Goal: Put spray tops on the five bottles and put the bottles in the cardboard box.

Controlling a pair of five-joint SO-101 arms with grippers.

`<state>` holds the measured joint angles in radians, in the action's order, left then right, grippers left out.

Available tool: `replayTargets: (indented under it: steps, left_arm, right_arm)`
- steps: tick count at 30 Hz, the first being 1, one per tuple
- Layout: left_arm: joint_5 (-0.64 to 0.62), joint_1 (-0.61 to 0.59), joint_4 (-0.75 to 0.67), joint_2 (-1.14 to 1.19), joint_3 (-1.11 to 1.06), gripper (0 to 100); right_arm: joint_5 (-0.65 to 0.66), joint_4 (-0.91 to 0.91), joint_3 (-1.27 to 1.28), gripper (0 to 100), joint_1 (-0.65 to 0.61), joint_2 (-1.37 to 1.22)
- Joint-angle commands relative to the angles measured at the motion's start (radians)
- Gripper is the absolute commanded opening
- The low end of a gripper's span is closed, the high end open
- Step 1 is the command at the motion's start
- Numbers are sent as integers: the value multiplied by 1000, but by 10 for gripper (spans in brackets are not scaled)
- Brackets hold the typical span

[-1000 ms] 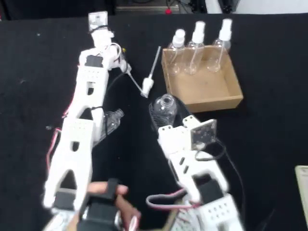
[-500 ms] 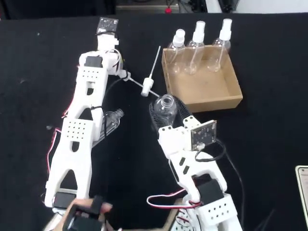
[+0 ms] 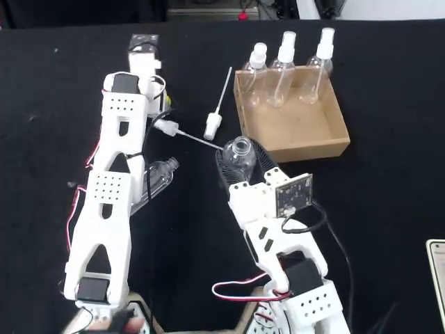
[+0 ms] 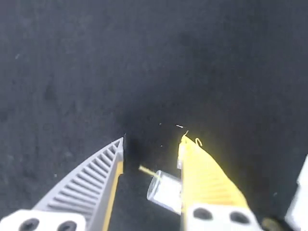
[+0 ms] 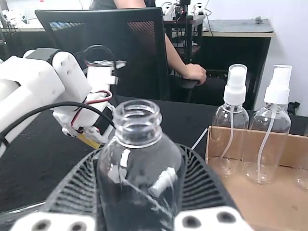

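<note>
My right gripper (image 3: 241, 161) (image 5: 140, 168) is shut on a clear, uncapped bottle (image 3: 239, 152) (image 5: 138, 159) and holds it upright just in front of the cardboard box (image 3: 295, 129). My left gripper (image 3: 162, 122) (image 4: 153, 143) is part open beside a spray top (image 3: 169, 128) (image 4: 165, 192) on the cloth. Its thin tube slants to the right, well below the held bottle. A second spray top (image 3: 213, 124) lies on the cloth between the two arms. A second uncapped bottle (image 3: 161, 174) lies on its side, partly under the left arm. Three bottles with spray tops (image 3: 281, 69) (image 5: 231, 130) stand along the box's far wall.
The table is covered in black cloth. The near half of the box floor (image 3: 306, 132) is bare. The left arm (image 3: 111, 202) stretches along the table's left side. A phone-like object (image 3: 437, 261) lies at the right edge. A chair (image 5: 110, 43) stands behind the table.
My left gripper has drawn back from the far side toward the near left, dragging the spray top over the cloth. My right gripper and bottle stayed put.
</note>
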<state>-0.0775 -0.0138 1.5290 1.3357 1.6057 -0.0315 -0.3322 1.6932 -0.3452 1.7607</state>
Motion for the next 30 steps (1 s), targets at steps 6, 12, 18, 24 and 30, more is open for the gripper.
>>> replayTargets:
  steps: [6, 12, 18, 24, 30]
  left_arm:
    - [-229, 1, 132, -153, 61, 187]
    - [-298, 10, 216, -212, 58, 299]
    - [-381, 42, 230, -189, 51, 212]
    - [-519, 62, 229, -109, 53, 207]
    - [-555, 53, 229, -63, 56, 207]
  right_arm:
    - [8, 0, -2, 18, 14, 24]
    - [8, 2, -2, 18, 14, 24]
    - [8, 2, -2, 18, 14, 24]
    - [8, 2, -2, 18, 12, 24]
    - [8, 0, -2, 18, 11, 24]
